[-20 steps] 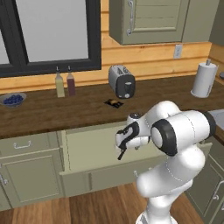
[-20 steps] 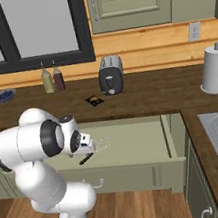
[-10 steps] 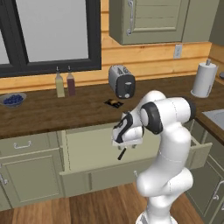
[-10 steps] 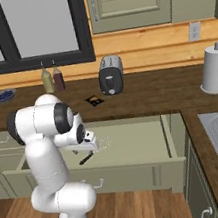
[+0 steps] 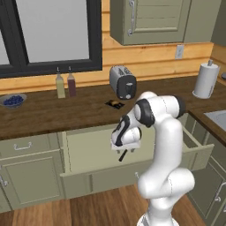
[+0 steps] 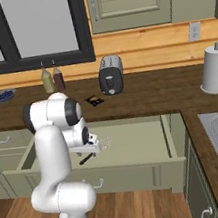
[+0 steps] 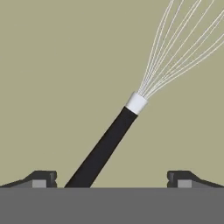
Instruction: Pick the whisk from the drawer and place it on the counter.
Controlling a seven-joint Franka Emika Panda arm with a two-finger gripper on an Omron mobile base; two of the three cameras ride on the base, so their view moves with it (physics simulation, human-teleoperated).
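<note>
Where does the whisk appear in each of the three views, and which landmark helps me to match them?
Left base view: the whisk shows as a black handle below the gripper, over the open drawer.
Right base view: the whisk lies left of centre in the drawer, wire head to the right.
Hand view: the whisk runs diagonally, handle low, wires upper right.
Shared landmark: the drawer's pale floor.

1. The drawer (image 5: 79, 174) stands pulled out below the counter (image 5: 53, 112), its pale inside showing.
2. The arm bends down over the drawer, with the gripper (image 5: 125, 148) low inside it.
3. A thin black whisk handle (image 5: 123, 155) slants out just under the gripper; whether the fingers close on it cannot be told here.
4. On the counter stand two bottles (image 5: 65, 84), a toaster (image 5: 122, 82), a small black packet (image 5: 114, 103), a blue bowl (image 5: 12, 100) and a paper towel roll (image 5: 205, 80).
</note>
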